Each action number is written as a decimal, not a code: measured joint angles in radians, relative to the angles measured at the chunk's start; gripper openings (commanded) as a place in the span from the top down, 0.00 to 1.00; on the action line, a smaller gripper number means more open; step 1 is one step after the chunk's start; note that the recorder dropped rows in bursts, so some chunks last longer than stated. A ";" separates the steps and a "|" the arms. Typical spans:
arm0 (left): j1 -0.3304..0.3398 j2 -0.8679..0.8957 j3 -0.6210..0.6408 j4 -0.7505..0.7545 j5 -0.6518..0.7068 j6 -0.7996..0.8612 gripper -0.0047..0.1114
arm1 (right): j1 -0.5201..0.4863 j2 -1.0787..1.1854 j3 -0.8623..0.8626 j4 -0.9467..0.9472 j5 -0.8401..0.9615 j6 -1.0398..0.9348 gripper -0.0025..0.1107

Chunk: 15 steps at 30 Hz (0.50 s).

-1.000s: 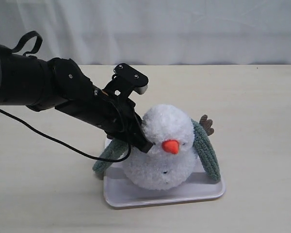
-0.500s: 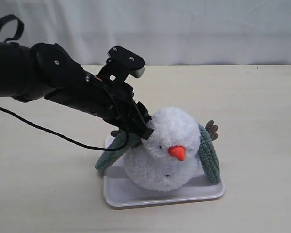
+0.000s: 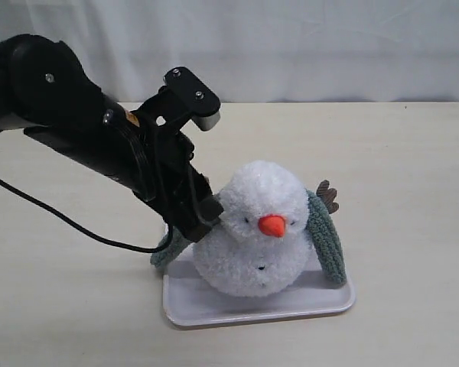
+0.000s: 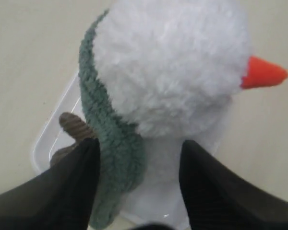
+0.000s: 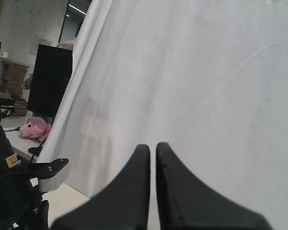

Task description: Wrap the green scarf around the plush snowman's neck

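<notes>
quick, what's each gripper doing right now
Left gripper: open, the green scarf in its gap, not clamped.
Right gripper: shut, empty.

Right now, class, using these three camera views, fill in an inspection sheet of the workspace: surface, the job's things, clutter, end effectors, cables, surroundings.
Surface: pale table bearing a white tray.
Job's things: plush snowman upright on the tray; green scarf runs behind its head, ends hanging at both sides, not crossed in front.
Clutter: nothing seen.
End effectors: left end effector open, fingers either side of the scarf beside the snowman; right end effector shut, empty.
Cables: black cable trails from the left arm over the table.
Surroundings: white curtain behind; pink plush toy far off in the right wrist view.
</notes>
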 measured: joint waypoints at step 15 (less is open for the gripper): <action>0.000 0.010 0.115 0.182 -0.023 -0.130 0.44 | 0.000 0.000 0.000 0.000 0.000 0.000 0.94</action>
